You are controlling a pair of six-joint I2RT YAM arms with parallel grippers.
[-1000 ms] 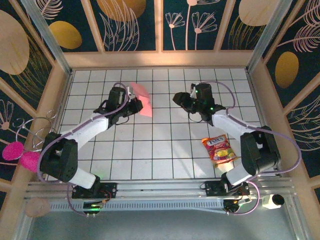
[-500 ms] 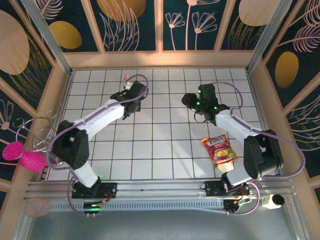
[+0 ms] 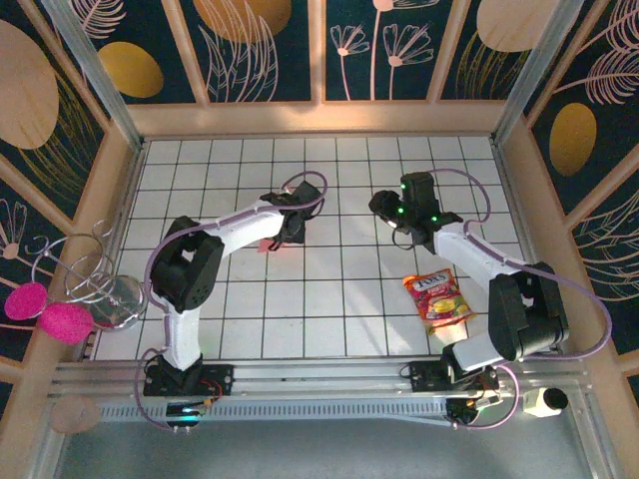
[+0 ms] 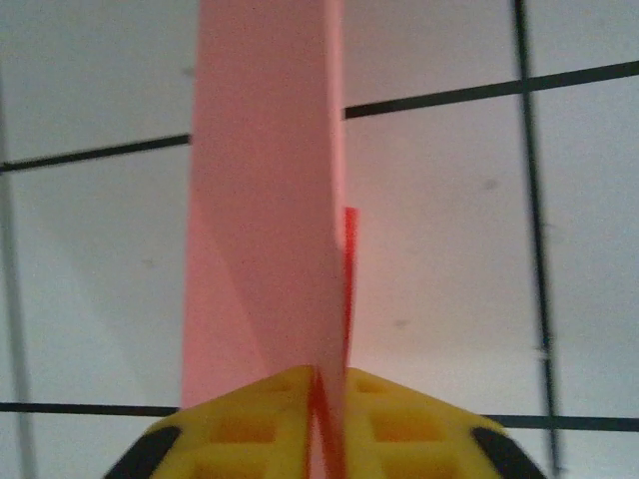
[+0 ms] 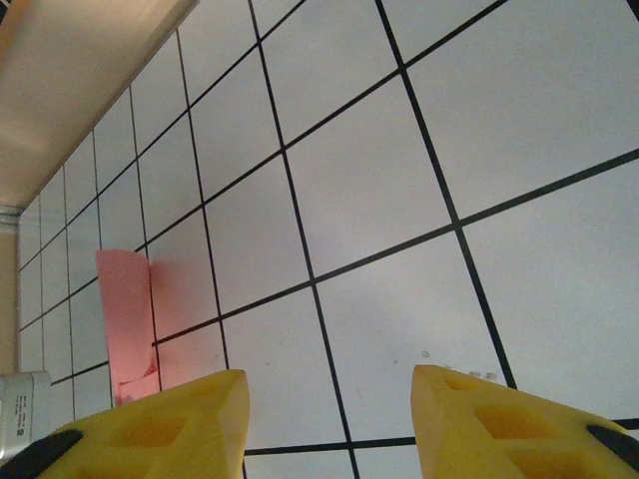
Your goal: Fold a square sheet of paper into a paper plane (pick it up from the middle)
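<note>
My left gripper (image 4: 324, 399) is shut on the folded salmon-pink paper (image 4: 265, 200). The paper stands on edge as a slim strip with diagonal creases and runs away from the yellow fingers over the white tiles. In the top view the left gripper (image 3: 275, 232) is near the table's middle, and only a small pink corner of the paper (image 3: 266, 243) pokes out below it. My right gripper (image 5: 329, 409) is open with bare tile between its fingers. The folded paper (image 5: 125, 309) stands off to its left, apart from it. From above, the right gripper (image 3: 392, 215) faces the left one across about two tiles.
A red and yellow snack packet (image 3: 437, 297) lies on the tiles at the near right, beside the right arm. A wire stand (image 3: 110, 299) and pink fluffy balls (image 3: 45, 311) sit at the left wall. Wooden walls surround the tiled floor (image 3: 339, 309).
The left arm has come down near the table's middle, carrying the pink paper, which is now mostly hidden under the gripper. The right gripper has drifted slightly right.
</note>
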